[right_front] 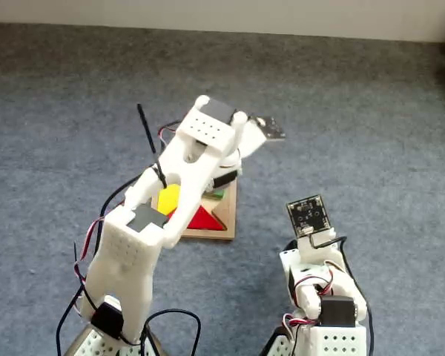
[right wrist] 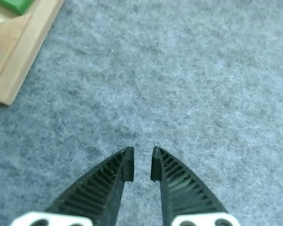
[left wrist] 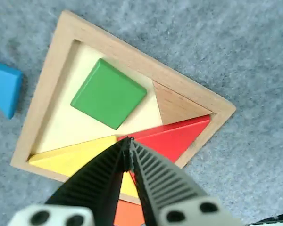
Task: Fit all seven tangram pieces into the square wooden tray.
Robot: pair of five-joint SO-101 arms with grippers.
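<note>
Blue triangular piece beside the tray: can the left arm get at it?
Probably yes: the blue triangular wooden piece lies uncovered on carpet beside the square wooden tray, close to the left arm, jaws shut.

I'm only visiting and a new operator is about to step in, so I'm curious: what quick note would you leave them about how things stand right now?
Left gripper: shut, empty, over the tray.
Right gripper: slightly open, empty, over carpet beside the tray.
In the tray: green square, wooden triangle, red triangle, yellow triangle; an orange piece peeks from under the left gripper, outside the tray.
Left to do: the blue and orange pieces lie on the carpet outside; the green square sits loose with open floor around it, so the fit is unfinished.
</note>
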